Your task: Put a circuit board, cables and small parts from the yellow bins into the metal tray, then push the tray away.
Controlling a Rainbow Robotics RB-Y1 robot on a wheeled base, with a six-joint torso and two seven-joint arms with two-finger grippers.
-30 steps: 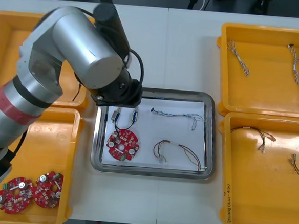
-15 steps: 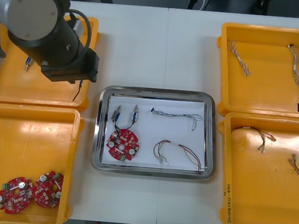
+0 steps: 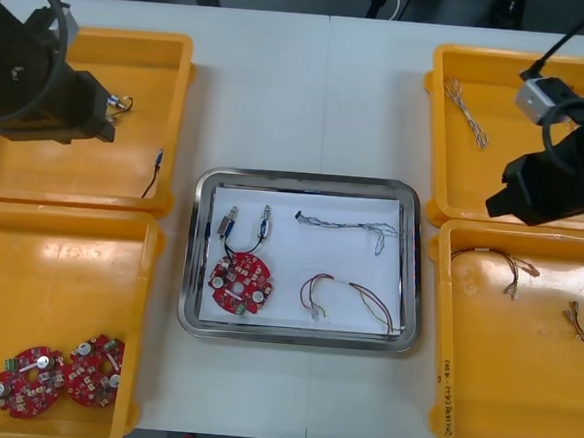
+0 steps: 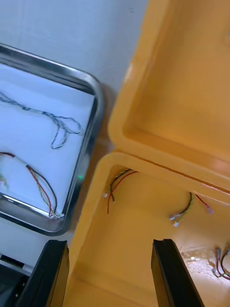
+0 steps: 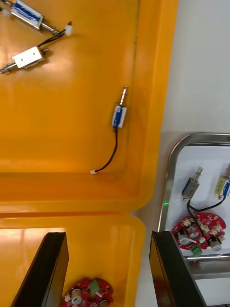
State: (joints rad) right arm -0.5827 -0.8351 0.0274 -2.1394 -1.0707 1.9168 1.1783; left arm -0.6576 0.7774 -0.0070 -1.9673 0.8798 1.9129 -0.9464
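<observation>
The metal tray (image 3: 296,334), white inside, holds a red circuit board (image 3: 239,284), two small metal parts (image 3: 230,223), a twisted blue and white cable (image 3: 347,225) and a red and yellow cable (image 3: 352,295). My left gripper (image 5: 108,235) is open above the far left yellow bin (image 3: 74,179), over the seam with the near left bin, with nothing between its fingers. A small metal part (image 5: 119,115) lies ahead of it. My right gripper (image 4: 109,241) is open over the near right bin (image 4: 143,268), holding nothing; the tray rim (image 4: 91,144) lies beside it.
The near left bin (image 3: 58,263) holds two circuit boards (image 3: 30,381). Twisted cables (image 3: 465,111) lie in the far right bin (image 3: 438,139), and red and yellow cables (image 3: 495,261) in the near right bin. The left arm (image 3: 41,81) and right arm (image 3: 561,173) flank the tray.
The left arm has drawn back from the tray's far left corner to over the far left bin. The right arm has come in from the right edge over the right bins.
</observation>
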